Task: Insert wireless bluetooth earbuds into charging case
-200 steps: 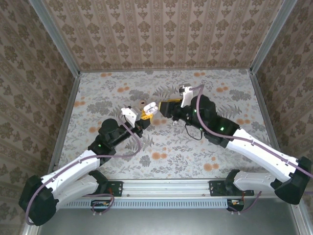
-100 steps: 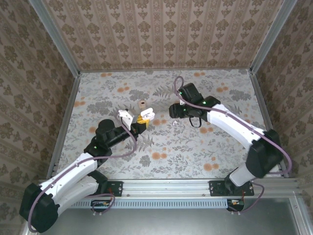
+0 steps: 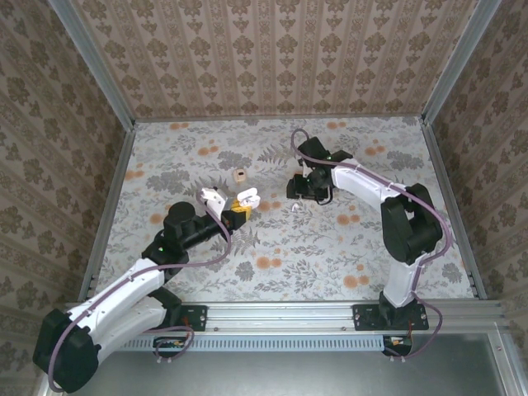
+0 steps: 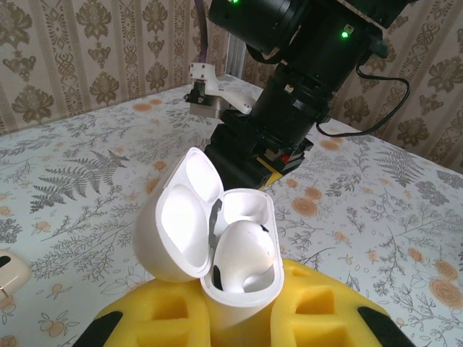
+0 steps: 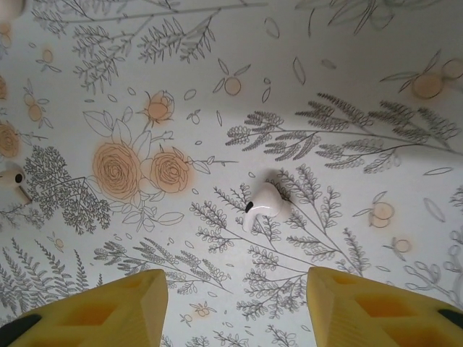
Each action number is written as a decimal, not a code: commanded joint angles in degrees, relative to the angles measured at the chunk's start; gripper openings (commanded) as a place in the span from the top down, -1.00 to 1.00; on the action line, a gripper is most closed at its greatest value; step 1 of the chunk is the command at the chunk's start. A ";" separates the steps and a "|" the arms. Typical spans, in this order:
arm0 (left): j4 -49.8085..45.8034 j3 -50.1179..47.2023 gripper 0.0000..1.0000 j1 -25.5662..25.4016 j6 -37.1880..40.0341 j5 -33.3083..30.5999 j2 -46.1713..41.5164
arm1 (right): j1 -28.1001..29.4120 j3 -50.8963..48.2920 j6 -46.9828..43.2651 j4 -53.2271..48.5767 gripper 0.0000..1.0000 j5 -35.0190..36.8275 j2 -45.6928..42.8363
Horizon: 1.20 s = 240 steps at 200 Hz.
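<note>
The white charging case (image 4: 239, 278) stands upright with its lid (image 4: 177, 217) swung open to the left. My left gripper (image 4: 239, 322) is shut on its base between yellow foam pads. One glossy white earbud (image 4: 246, 249) sits in the case's near slot; the slot behind it looks empty. From the top I see the case (image 3: 247, 196) at table centre. A second earbud (image 5: 264, 204) lies loose on the floral table, small in the top view as the earbud (image 3: 295, 208). My right gripper (image 5: 239, 311) hangs open above it, with its yellow fingers (image 5: 108, 307) wide apart.
A small beige block (image 3: 239, 175) sits on the table beyond the case. The right arm (image 4: 296, 87) looms close behind the case in the left wrist view. The patterned table (image 3: 346, 247) is walled on three sides.
My right gripper has pulled away from the case, swung right and turned down over the loose earbud. The left gripper with the case has shifted slightly back toward me.
</note>
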 commanded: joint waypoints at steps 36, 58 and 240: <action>-1.01 -0.06 1.00 0.41 0.67 1.24 -0.15 | 1.26 0.15 3.69 -0.67 -0.11 -1.58 6.64; -1.33 -0.88 1.00 0.41 0.25 1.09 -1.44 | 1.53 1.50 3.55 -1.15 -0.11 -1.04 8.19; -6.12 -3.31 1.00 0.41 -0.29 -3.41 -9.82 | 6.06 17.67 -5.56 -11.34 -0.13 9.69 16.86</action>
